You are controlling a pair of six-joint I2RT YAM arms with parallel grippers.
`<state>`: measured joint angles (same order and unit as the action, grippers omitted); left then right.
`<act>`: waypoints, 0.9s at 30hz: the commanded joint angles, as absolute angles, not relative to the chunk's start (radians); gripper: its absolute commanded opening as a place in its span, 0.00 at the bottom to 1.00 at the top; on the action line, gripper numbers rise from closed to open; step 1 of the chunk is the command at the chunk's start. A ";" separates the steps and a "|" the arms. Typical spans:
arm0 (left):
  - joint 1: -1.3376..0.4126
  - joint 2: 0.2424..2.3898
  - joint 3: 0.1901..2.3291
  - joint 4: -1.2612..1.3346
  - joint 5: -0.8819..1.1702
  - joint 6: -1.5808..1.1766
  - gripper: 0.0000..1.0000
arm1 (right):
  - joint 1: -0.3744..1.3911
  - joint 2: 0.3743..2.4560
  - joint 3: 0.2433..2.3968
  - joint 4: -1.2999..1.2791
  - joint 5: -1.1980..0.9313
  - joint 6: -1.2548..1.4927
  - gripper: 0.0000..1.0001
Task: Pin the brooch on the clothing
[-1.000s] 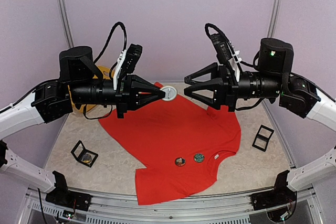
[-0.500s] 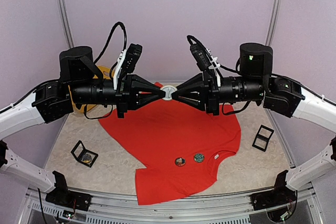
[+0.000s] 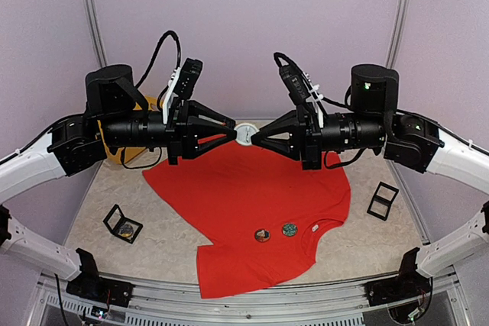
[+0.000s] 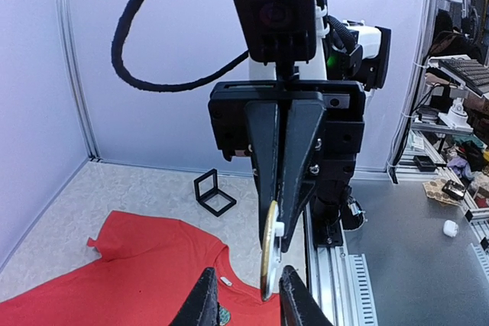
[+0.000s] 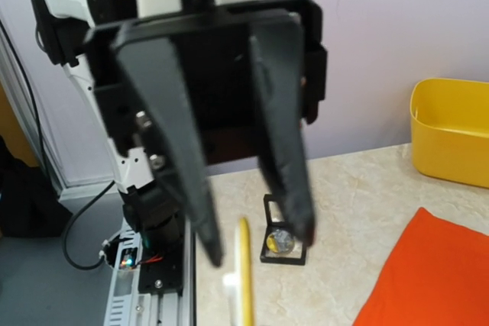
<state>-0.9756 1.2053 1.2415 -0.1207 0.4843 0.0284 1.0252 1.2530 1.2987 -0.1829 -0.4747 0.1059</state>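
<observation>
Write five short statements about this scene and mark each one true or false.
1. The right hand is shut on the brooch. True.
2. The left hand clamps the brooch. False: its fingers stand apart, on either side of the brooch.
3. The red T-shirt lies spread on the table. True.
4. The yellow basket stands on the T-shirt. False: it stands apart from it, on the bare table.
5. Two small round badges sit on the T-shirt near its neck. True.
</observation>
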 commanded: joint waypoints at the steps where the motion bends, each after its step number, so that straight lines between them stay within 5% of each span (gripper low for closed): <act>1: -0.960 1.196 1.235 -0.115 0.533 0.006 0.31 | 1.017 1.228 1.301 -0.183 -0.489 0.087 0.00; 6: -0.960 1.214 1.244 -0.123 0.552 0.006 0.37 | 1.017 1.232 1.307 -0.181 -0.498 0.091 0.00; 12: -0.963 1.220 1.246 -0.102 0.559 -0.006 0.03 | 1.017 1.237 1.316 -0.188 -0.509 0.092 0.00; 20: -0.977 1.217 1.236 -0.090 0.556 -0.010 0.00 | 1.016 1.242 1.323 -0.191 -0.485 0.096 0.00; 24: -1.010 1.199 1.216 -0.065 0.475 0.027 0.00 | 1.017 1.236 1.299 -0.140 -0.476 0.122 0.40; 27: -1.021 1.191 1.210 -0.057 0.466 0.045 0.00 | 1.017 1.250 1.298 -0.111 -0.490 0.144 0.46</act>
